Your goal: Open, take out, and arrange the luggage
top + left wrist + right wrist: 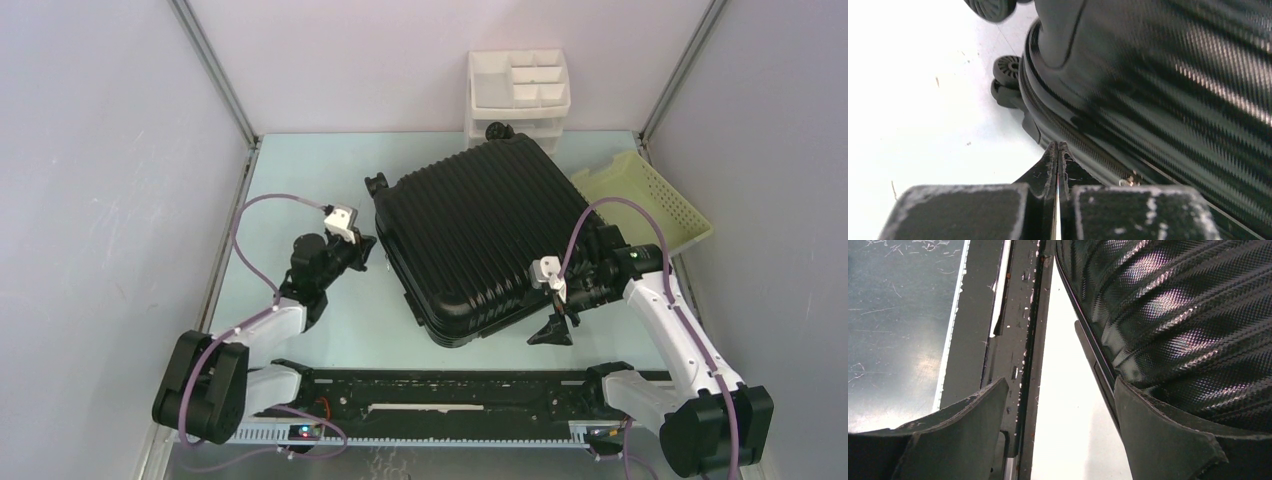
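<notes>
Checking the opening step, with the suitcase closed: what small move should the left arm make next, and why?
Probably open the left gripper and move it to the seam of the luggage, to grasp a zip pull. Its jaws are shut near the seam and the shell is closed; they must open to take a zip pull.

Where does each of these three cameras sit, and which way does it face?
Top external: high behind the arms, looking down on the pale green table and large black ribbed hard-shell suitcase; left arm and right arm show.
Left wrist: on the left arm, facing the suitcase's seam and small black wheel; shut left pincer shows.
Right wrist: on the right arm, facing the suitcase's edge and black base rail; open right pincer shows.
Shared: all show the suitcase.
</notes>
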`<state>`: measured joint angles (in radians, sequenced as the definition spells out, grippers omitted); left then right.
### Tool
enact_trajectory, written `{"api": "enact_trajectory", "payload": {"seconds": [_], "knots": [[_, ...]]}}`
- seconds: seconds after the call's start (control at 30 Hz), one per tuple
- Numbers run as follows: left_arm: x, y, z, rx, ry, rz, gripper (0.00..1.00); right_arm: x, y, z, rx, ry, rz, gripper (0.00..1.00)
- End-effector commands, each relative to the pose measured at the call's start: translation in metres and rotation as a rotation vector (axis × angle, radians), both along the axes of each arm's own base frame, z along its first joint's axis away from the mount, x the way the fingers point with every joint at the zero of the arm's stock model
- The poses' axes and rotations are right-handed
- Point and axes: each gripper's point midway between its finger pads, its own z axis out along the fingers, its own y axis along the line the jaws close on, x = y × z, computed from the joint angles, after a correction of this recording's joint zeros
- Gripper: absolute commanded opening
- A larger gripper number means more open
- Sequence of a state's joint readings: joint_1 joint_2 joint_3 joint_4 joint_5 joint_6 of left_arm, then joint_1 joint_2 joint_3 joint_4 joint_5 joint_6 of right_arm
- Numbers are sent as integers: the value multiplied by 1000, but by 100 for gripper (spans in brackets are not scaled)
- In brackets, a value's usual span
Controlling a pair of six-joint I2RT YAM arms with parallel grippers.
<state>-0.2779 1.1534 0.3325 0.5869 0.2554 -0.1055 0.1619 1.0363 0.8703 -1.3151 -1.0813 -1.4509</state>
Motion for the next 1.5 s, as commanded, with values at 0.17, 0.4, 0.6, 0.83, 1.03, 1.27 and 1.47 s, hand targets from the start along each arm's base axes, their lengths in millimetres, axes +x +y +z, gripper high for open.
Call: {"api": "enact_trajectory", "payload": {"seconds": [0.17, 0.4, 0.6, 0.83, 1.03, 1.27, 1.47], "knots": [[25, 0, 31, -29, -22, 0, 1, 3, 0, -3, 7, -24, 7, 86], [-15, -9, 30, -143, 31, -199, 44, 2, 0, -5, 3, -23, 13, 87], [-22, -18, 25, -148, 41, -229, 59, 1, 0, -5, 2, -24, 14, 86], [-41, -21, 22, -120, -69, -206, 73, 2, 0, -5, 2, -27, 11, 87], [-44, -21, 9, -69, -76, -179, 95, 2, 0, -5, 1, -28, 13, 87], [-32, -24, -7, -21, -36, -192, 100, 2, 0, -4, 1, -32, 14, 87], [-39, -35, 2, -18, -96, -314, 91, 1, 0, -5, 0, -31, 12, 87]]}}
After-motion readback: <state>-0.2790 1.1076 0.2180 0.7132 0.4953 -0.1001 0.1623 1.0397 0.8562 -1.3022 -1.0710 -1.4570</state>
